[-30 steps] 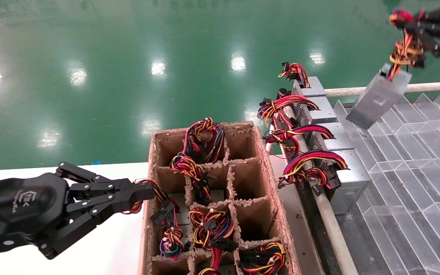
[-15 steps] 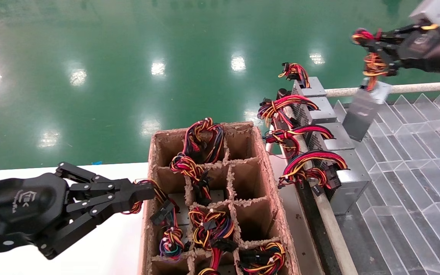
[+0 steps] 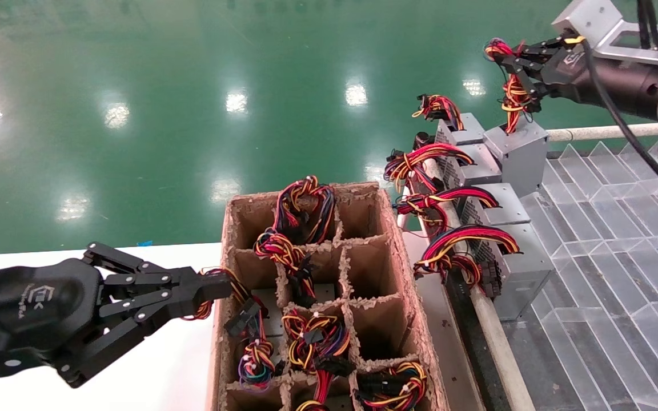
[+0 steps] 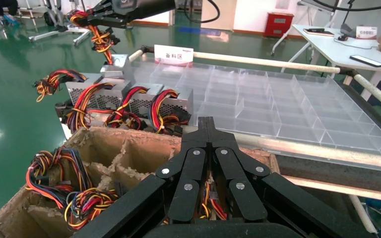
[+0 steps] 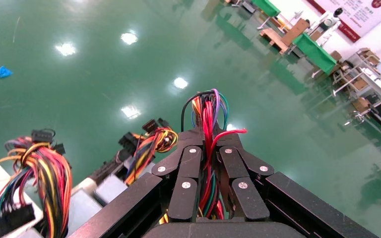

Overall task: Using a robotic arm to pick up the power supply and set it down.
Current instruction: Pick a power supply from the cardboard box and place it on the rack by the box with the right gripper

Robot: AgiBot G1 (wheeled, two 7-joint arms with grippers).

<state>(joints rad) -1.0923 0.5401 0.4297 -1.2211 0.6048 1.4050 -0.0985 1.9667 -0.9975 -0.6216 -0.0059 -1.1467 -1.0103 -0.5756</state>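
– So which step is this?

– Setting down, I'd judge. The right pincer point(image 3: 513, 56) of the robotic arm point(image 3: 620, 80) is clamped on the wire bundle point(image 3: 513, 94) of the power supply point(image 3: 518, 151), and the grey box hangs below it, at the far end of the row of supplies point(image 3: 494, 228) along the clear divider tray point(image 3: 609, 228).

– Is it down yet?

– It looks to be touching or just above the tray; I cannot tell which. Next it needs easing down until it rests, then letting go of the wires.

– How does it sit?

– Roughly upright, long axis near vertical, wires leaving its top.

– And the left pincer point(image 3: 209, 288)?

– Closed on nothing at the edge of the cardboard crate point(image 3: 414, 319), over the white table point(image 3: 163, 371).
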